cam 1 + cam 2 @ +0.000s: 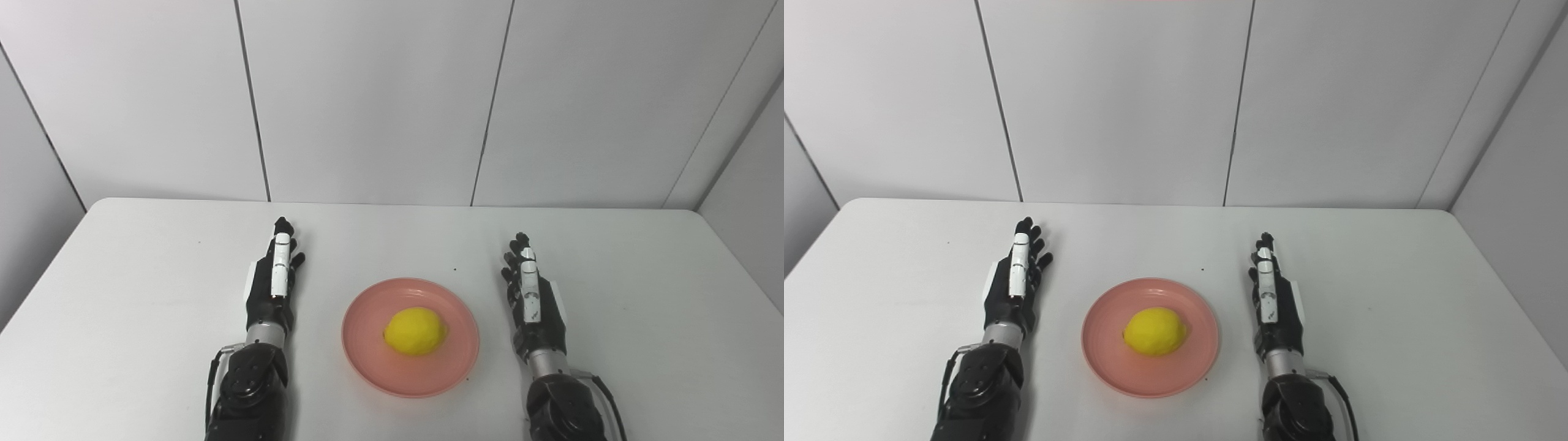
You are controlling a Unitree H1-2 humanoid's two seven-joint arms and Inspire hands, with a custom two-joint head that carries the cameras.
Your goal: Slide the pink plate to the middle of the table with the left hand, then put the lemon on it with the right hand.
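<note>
Resting centred on plate (373,355) — lemon (414,331).

Black robot hand (275,283) pair, white finger plates, silver wrists

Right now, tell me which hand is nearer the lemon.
The right hand is nearer. The left hand lies open to the left of the pink plate holding the lemon, and the right hand lies open to its right, neither touching.
</note>
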